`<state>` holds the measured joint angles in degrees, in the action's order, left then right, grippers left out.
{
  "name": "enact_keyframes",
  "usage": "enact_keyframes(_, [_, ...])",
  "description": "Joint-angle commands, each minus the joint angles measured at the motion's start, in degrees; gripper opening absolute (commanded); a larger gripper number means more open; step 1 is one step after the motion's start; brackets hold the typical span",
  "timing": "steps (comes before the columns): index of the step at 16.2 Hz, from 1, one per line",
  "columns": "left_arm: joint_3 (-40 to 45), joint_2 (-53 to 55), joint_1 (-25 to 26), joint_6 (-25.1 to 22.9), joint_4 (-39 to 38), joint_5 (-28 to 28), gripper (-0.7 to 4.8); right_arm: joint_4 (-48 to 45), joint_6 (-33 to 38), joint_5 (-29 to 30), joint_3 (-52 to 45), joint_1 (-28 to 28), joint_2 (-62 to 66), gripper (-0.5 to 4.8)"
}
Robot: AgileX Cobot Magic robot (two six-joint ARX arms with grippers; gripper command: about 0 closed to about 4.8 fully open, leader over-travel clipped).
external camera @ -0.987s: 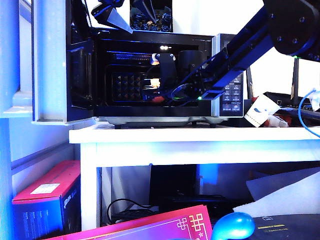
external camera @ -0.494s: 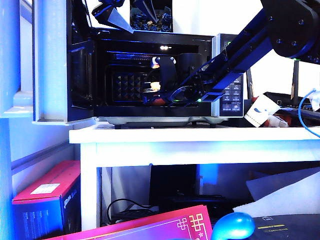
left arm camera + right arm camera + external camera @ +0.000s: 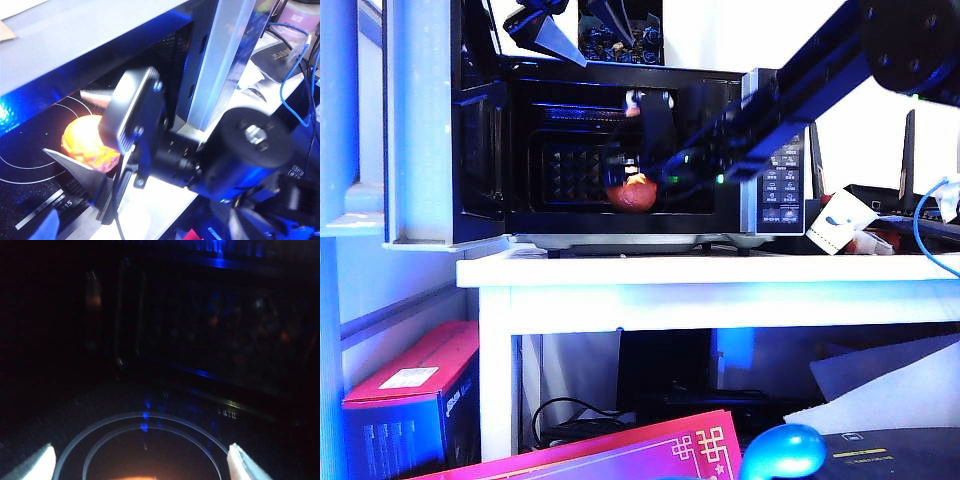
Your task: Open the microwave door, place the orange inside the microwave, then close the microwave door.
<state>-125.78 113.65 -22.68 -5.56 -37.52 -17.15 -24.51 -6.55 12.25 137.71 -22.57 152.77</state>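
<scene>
While the microwave door (image 3: 420, 125) stands swung wide to the left, the orange (image 3: 633, 195) sits on the floor of the microwave (image 3: 620, 150), right on the glass turntable (image 3: 30, 155), and it's glowing under the oven light. Over it comes the right arm (image 3: 800, 90), slanting down from the upper right and reaching through the open front. Look at the right hand (image 3: 140, 462) from its own camera: the two pale fingertips (image 3: 40, 462) are spread far apart, one at each side of the turntable rings, and only a sliver of orange glow shows low between them. From the left wrist camera you see that same hand with a silver finger on either side of the fruit (image 3: 90, 142), jaws wide, close around it; whether metal touches skin I cannot tell, but it's no grip, the fruit rests on the turntable. The left hand (image 3: 545, 30) is up above the top left corner of the oven, near the hinge side of the door, its light-coloured fingers parted and nothing between them. Down on the white tabletop (image 3: 700, 270) the oven's button panel (image 3: 782, 180) faces us on the right, and beyond it lie a white box (image 3: 840, 222) and a blue cable (image 3: 925, 240)
</scene>
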Motion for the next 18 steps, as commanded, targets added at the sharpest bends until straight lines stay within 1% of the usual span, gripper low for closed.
enact_keyframes(1, [-0.1, -0.5, 0.0, 0.0, 0.5, -0.3, 4.79, 7.4, 0.1, 0.8, 0.1, -0.2, -2.8, 4.79])
enact_keyframes(4, [-0.1, -0.5, 0.0, 0.0, 1.0, -0.2, 4.79, 15.1, 0.0, 0.9, 0.1, -0.2, -6.1, 4.79])
enact_keyframes(6, [-0.1, -0.5, 0.0, 0.0, 1.5, -0.2, 4.79, 17.3, -0.4, 1.0, 0.1, -0.2, -7.9, 4.79])
enact_keyframes(8, [-0.1, -0.5, 0.0, 0.1, 1.6, -0.2, 4.79, 16.9, -1.0, 1.0, 0.1, -0.2, -8.2, 4.79])
enact_keyframes(10, [-0.1, -0.5, 0.0, 0.0, 1.6, -0.2, 4.79, 16.5, -1.0, 3.6, 0.1, -0.2, -8.2, 4.79])
enact_keyframes(12, [-0.1, -0.5, 0.0, 0.0, 1.6, -0.3, 4.79, 16.0, -1.3, 2.6, 0.1, -0.3, -8.0, 4.79])
enact_keyframes(15, [-0.1, -0.5, 0.0, 0.0, 1.6, -0.3, 4.79, 11.7, -2.0, 2.8, 0.0, -0.3, -6.5, 4.79])
enact_keyframes(18, [-0.1, -0.5, 0.0, 0.0, 1.5, -0.3, 4.79, 6.4, -1.8, 7.8, 0.0, -0.4, -6.3, 4.79])
